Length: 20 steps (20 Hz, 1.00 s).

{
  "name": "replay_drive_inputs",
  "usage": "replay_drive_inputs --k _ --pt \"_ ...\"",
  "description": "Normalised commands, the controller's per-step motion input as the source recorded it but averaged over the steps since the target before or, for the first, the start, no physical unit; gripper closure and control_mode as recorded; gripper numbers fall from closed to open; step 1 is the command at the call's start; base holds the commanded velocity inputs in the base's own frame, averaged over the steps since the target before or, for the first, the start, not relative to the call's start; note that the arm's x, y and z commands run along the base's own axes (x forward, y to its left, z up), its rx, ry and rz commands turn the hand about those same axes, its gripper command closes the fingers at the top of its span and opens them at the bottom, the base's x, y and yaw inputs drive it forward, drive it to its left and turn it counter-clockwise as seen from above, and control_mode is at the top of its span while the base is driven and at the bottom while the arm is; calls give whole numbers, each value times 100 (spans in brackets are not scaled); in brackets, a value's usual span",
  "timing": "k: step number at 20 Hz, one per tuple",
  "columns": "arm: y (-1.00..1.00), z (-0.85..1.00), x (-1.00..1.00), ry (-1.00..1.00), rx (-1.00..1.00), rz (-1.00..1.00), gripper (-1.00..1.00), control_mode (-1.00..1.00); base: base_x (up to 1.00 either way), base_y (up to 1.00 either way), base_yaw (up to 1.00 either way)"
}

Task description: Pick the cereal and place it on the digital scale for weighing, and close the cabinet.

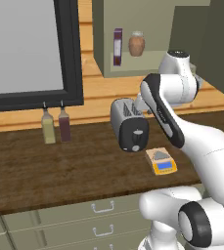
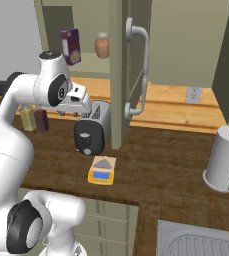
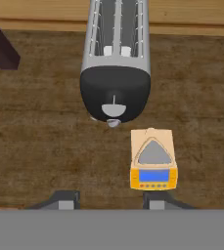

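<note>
The cereal (image 1: 117,47) (image 2: 71,46), a thin dark purple box, stands upright on the shelf of the olive-green cabinet (image 1: 155,29), whose door (image 2: 117,75) with its silver bar handle hangs wide open. On the wooden counter lies the yellow-orange digital scale (image 1: 162,161) (image 2: 102,170) (image 3: 153,158), just in front of the toaster. My gripper (image 3: 112,201) (image 2: 87,111) hovers above the counter over the toaster and scale, pointing down. Its fingers stand apart with nothing between them, well below the cereal.
A silver-black toaster (image 1: 129,124) (image 3: 116,63) sits behind the scale. A brown jar (image 1: 136,44) shares the cereal's shelf. Two bottles (image 1: 56,126) stand under the dark-framed window at left. A white paper towel roll and a sink (image 2: 201,242) are at right.
</note>
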Motion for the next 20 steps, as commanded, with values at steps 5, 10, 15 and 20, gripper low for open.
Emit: replay_drive_inputs --k 5,10,15,20 --pt "1 0 -35 -11 0 -1 -100 -100 0 0 0" --pt "2 28 -56 -24 6 -5 -100 -100 0 0 0" --pt "2 67 -41 -23 0 -1 -100 -100 0 0 0" --pt "0 72 -34 -19 0 0 -100 -100 0 0 0"
